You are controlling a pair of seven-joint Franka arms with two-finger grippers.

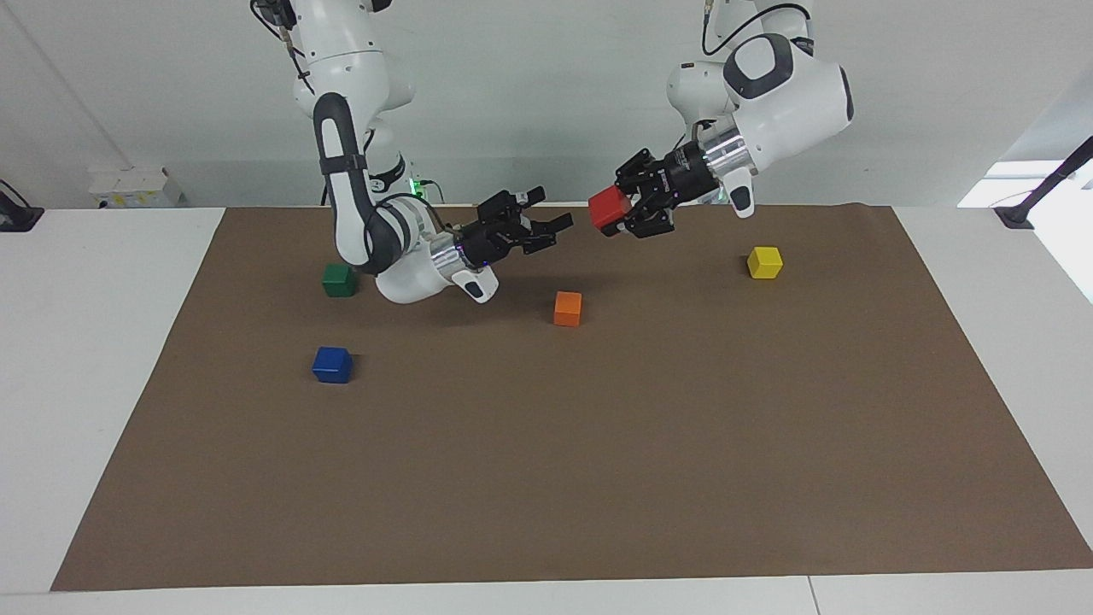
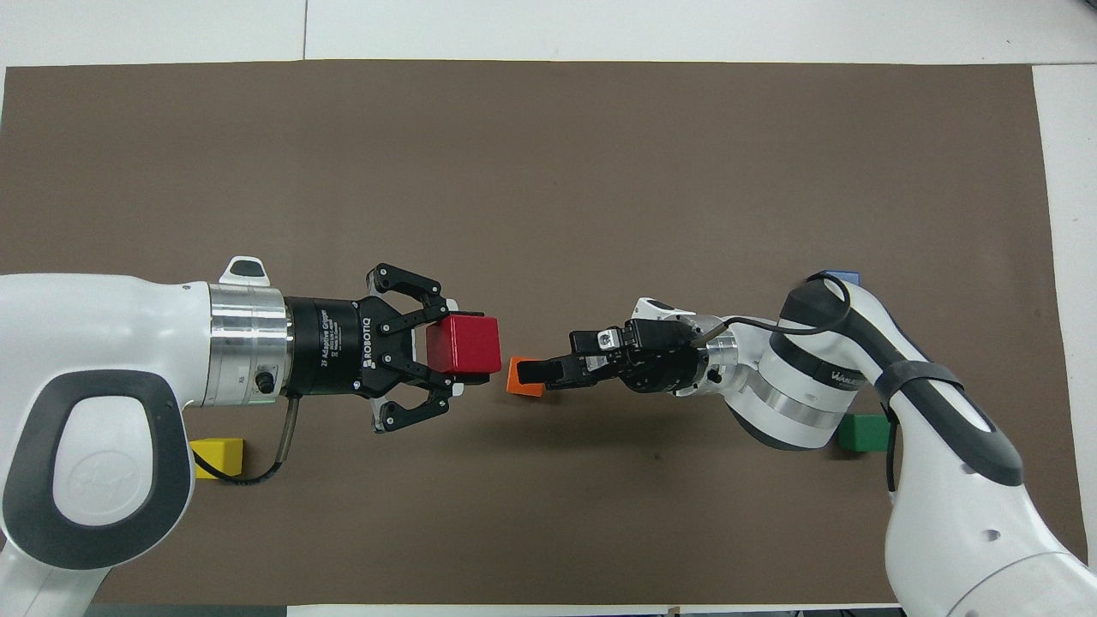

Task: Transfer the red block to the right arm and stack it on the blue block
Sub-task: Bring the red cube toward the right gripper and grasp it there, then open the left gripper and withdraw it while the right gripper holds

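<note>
The left gripper [image 1: 616, 213] hung in the air over the brown mat [image 1: 598, 478], clamped on the red block [image 1: 608, 207], which stuck out from its fingertips toward the right arm [image 1: 359, 196]. In the overhead view the same gripper [image 2: 450, 360] had the red block [image 2: 464, 344] pinched between both fingers.

The right gripper [image 1: 546, 226] was raised too, pointed at the red block w/ a small gap between them, not touching. Its fingers were spread apart, nothing between them. From overhead the right gripper [image 2: 540, 371] covered part of the orange block [image 2: 519, 378]; the facing view showed that orange block [image 1: 568, 308] lying on the mat below, well clear of both grippers.

The blue block [image 1: 332, 365] sat on the mat toward the right arm's end, well apart from the right gripper; overhead only a corner of it [image 2: 844, 277] showed past the arm. The green block [image 1: 339, 279] lay just beside the right arm's elbow. The yellow block [image 1: 764, 262] lay on the mat toward the left arm's end, apart from the left gripper.
</note>
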